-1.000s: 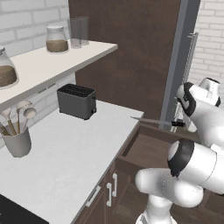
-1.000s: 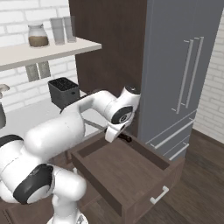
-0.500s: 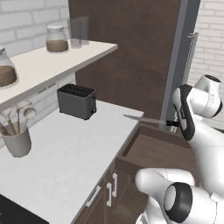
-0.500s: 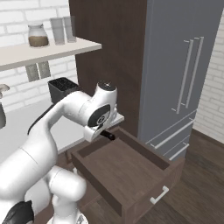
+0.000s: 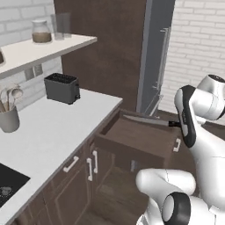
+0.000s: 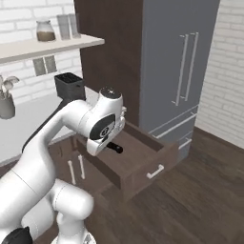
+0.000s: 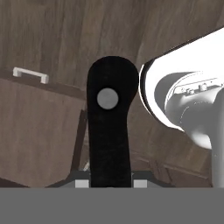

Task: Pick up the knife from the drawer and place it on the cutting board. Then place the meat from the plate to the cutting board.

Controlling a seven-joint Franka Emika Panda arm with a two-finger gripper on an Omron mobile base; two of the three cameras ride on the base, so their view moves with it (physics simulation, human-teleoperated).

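Observation:
My gripper (image 5: pixel 176 125) is shut on the short black handle of the knife (image 5: pixel 145 119). It holds the knife level above the open drawer (image 5: pixel 141 139), the silver blade pointing toward the counter. From the right base, the handle end of the knife (image 6: pixel 115 148) sticks out under my hand, over the drawer (image 6: pixel 143 159). In the hand view, the black handle with its silver rivet (image 7: pixel 108 98) rises between the fingertips of the gripper (image 7: pixel 109 183). The cutting board, the plate and the meat are out of view.
A black toaster (image 5: pixel 61 88) stands at the back of the white counter (image 5: pixel 52 132), with a utensil pot (image 5: pixel 9 119) further left. Jars sit on a shelf (image 5: pixel 44 46) above. A tall grey fridge (image 6: pixel 181 71) stands beyond the drawer. Cabinet doors (image 5: pixel 83 171) are under the counter.
Both base views have shifted, so the base has moved relative to the counter. The arm has swung, still carrying the knife above the drawer. The grip stays shut.

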